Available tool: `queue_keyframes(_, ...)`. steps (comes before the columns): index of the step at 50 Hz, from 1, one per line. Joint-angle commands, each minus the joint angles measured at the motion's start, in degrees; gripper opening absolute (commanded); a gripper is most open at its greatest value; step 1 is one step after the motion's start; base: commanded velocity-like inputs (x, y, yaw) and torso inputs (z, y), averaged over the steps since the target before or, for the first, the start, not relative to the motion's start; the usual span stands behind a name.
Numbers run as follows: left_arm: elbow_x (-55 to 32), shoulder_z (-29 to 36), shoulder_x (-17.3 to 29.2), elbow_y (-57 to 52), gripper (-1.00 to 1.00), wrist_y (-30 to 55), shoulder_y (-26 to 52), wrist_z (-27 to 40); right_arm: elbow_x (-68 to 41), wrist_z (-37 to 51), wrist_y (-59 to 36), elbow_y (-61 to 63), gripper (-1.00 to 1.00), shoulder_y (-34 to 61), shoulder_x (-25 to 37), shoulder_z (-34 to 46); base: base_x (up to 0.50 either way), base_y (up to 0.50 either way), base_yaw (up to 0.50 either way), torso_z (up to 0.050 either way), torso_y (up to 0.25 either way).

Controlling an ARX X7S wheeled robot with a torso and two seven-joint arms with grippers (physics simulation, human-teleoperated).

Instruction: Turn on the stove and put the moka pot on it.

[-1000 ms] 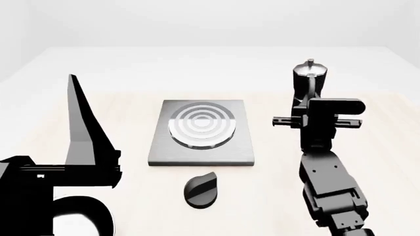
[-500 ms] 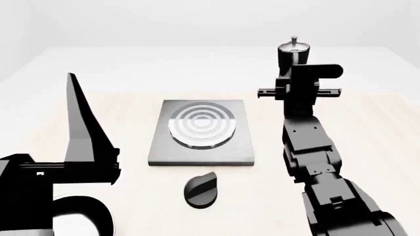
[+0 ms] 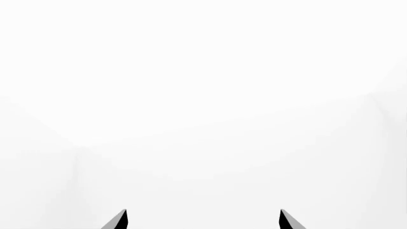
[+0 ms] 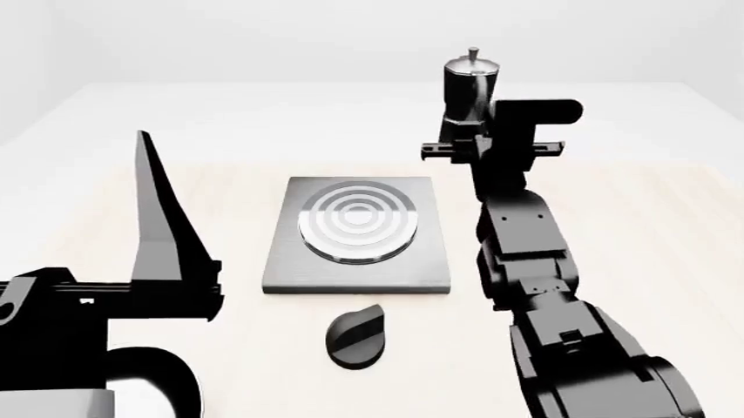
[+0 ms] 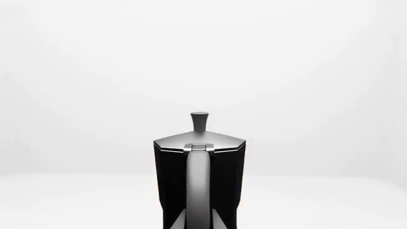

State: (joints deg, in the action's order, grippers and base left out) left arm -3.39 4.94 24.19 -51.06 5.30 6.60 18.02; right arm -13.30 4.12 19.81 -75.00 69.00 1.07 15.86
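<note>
Pretty bare setup honestly. The surface [image 4: 651, 226] is a pale, light-wood looking top, kinda beige near the camera and washing out to almost white toward the far edge. Behind it there's just a plain white back wall [image 4: 348, 39] with no texture or marks on it. Over on the left of the head view there's a slightly greyer strip that looks like a side wall [image 4: 21, 61] meeting the back one at a corner. Lighting is soft and even, super bright. Both wrist views show mostly the same blank white haze, with faint grey gradients.
</note>
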Motion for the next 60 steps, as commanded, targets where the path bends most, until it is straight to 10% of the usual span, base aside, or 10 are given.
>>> queue_keyframes(1, -0.04, 0.16, 0.12, 0.36, 1.0, -0.13, -0.26, 0.17, -15.86, -8.38, 2.92, 0.66, -1.0, 0.42, -1.05, 13.1, 0.0, 0.0, 0.0, 0.0, 0.01)
queue_keyframes(39, -1.18, -0.44, 0.72, 0.23, 1.0, 0.06, -0.88, 0.91, -53.52, -7.18, 13.18, 4.93, -1.0, -1.32, -1.05, 56.19, 0.0, 0.0, 0.0, 0.0, 0.001)
queue_keyframes(60, -0.19, 0.39, 1.21, 0.6, 1.0, 1.09, -1.04, 1.11, -63.31, -4.33, 17.19, 5.17, -1.0, 0.05, -1.05, 66.44, 0.0, 0.0, 0.0, 0.0, 0.001)
